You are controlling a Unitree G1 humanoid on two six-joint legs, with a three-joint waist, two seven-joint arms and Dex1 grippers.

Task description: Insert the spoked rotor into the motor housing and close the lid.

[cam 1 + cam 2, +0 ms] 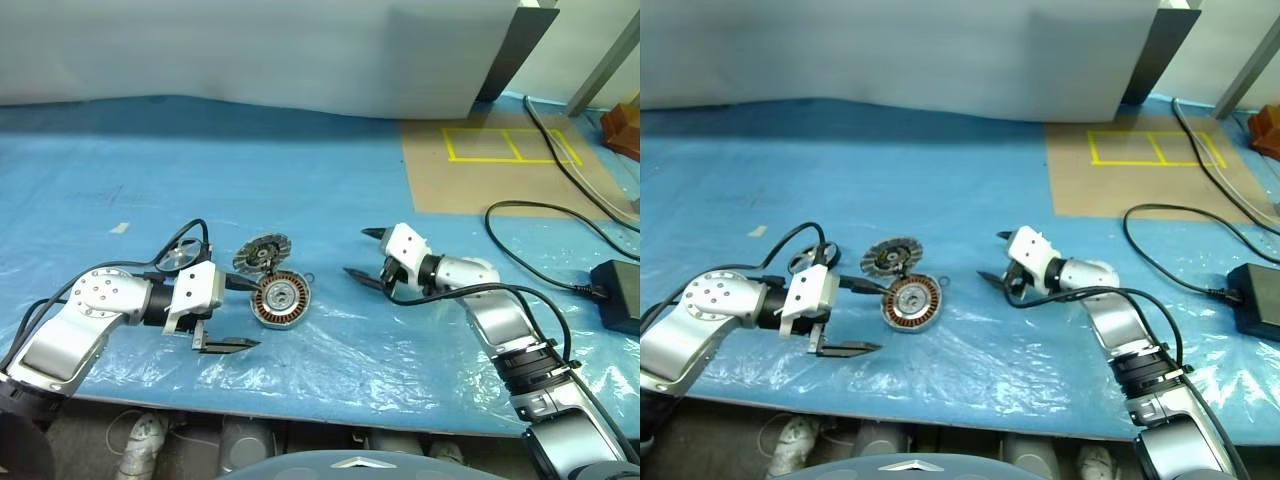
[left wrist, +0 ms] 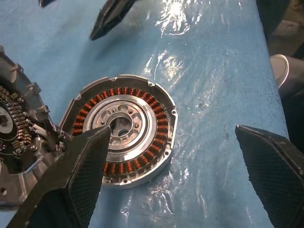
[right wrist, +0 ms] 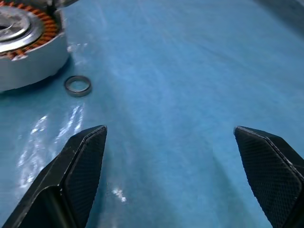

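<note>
Both sets of fingers stand apart and empty: left gripper point(image 1: 228, 316) hangs above the table, just left of the motor housing point(image 1: 280, 299); right gripper point(image 1: 362, 253) waits beside.

A blue plastic sheet point(image 1: 300, 160) is spread over the table. On it are laid the motor housing point(image 1: 280, 300), the lid point(image 1: 262, 252), a small ring point(image 3: 78, 85) and a black cable point(image 1: 540, 260).

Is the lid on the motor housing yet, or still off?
Off. The lid lies beside the motor housing, whose copper coils are exposed.
</note>
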